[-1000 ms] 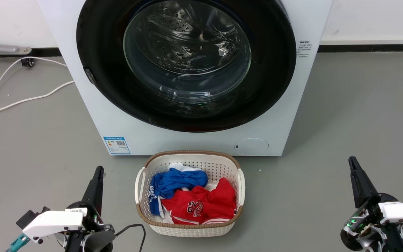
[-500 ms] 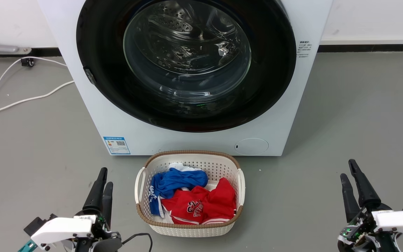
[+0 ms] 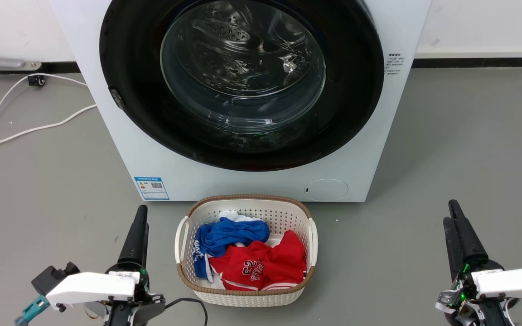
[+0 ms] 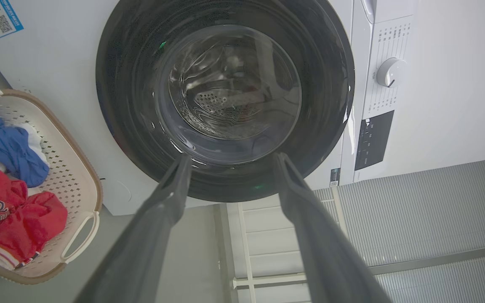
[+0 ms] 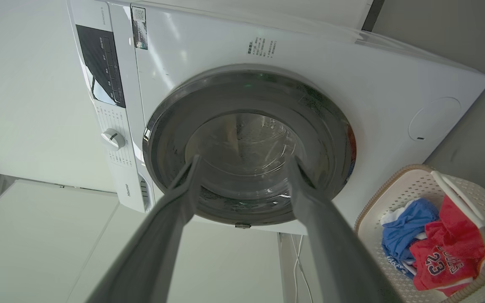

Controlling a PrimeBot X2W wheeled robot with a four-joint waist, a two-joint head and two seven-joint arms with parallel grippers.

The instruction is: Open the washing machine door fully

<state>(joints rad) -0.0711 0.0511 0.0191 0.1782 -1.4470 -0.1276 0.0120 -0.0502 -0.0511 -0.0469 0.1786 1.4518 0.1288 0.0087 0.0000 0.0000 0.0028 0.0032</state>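
The white washing machine (image 3: 161, 154) stands straight ahead. Its glossy black round washing machine door (image 3: 143, 113) lies flat against the front, the steel drum showing through the glass. A small latch notch (image 3: 116, 98) sits on the door's left rim. My left gripper (image 3: 141, 211) hovers low over the floor at the lower left, well short of the machine. In the left wrist view the left gripper (image 4: 232, 156) is open and empty, aimed at the door (image 4: 120, 105). My right gripper (image 3: 450, 213) hovers at the lower right. From its own wrist the right gripper (image 5: 244, 159) is open and empty too, facing the door (image 5: 171, 139).
A white wicker-trimmed basket (image 3: 247, 296) with red and blue clothes sits on the floor directly before the machine, between my grippers. White cables (image 3: 30, 129) trail over the grey floor at the left. Control panel and dial (image 4: 390, 72) are on the machine's upper front.
My left gripper has moved forward toward the machine and turned edge-on to the head camera. The right gripper has shifted slightly and turned. The door has not moved.
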